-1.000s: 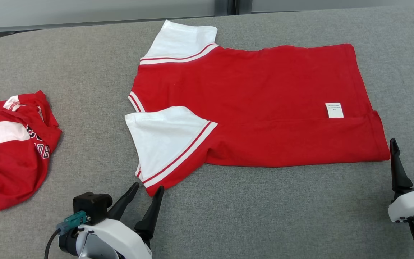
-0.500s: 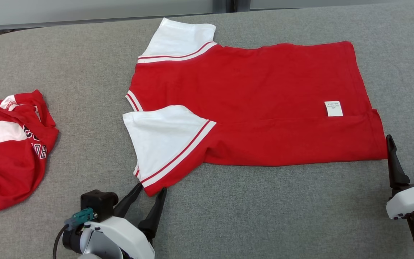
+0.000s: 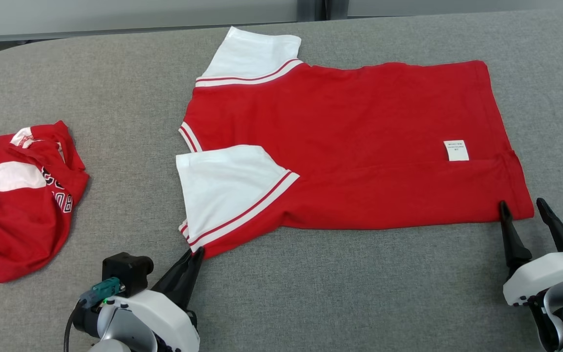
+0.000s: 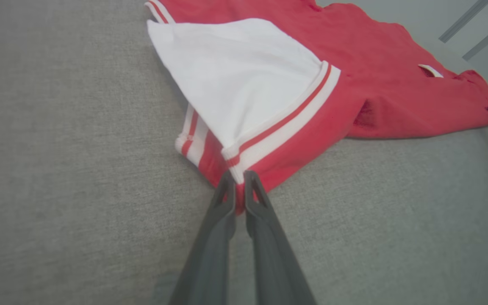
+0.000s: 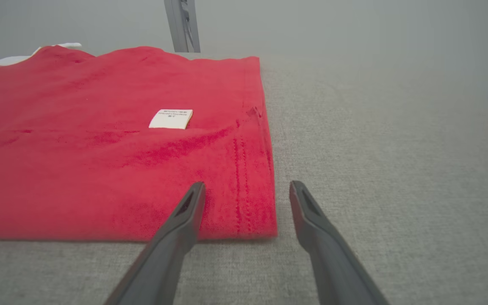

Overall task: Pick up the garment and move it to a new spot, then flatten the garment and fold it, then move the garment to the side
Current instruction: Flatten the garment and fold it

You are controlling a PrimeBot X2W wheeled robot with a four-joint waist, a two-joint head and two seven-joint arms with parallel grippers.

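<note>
A red garment [image 3: 350, 146] with white sleeves lies flat on the grey table, its near long side folded over, with a small white label [image 3: 456, 150] near its right end. My left gripper [image 3: 197, 253] is shut on the near-left corner of the garment [image 4: 269, 97], pinching the red-and-white striped sleeve seam between its fingers [image 4: 227, 199]. My right gripper [image 3: 521, 208] stands open at the garment's near-right corner [image 5: 265, 212], one finger over the cloth and the other over bare table.
A second red and white garment [image 3: 12, 200] lies crumpled at the table's left edge. Grey table surface [image 3: 335, 293] runs along the near side between the arms. A pale wall and a dark post [image 5: 181, 25] stand beyond the far edge.
My left gripper moved forward and closed on the garment's near-left corner. My right gripper came in to straddle the near-right corner, still open. The camera shifted slightly.
</note>
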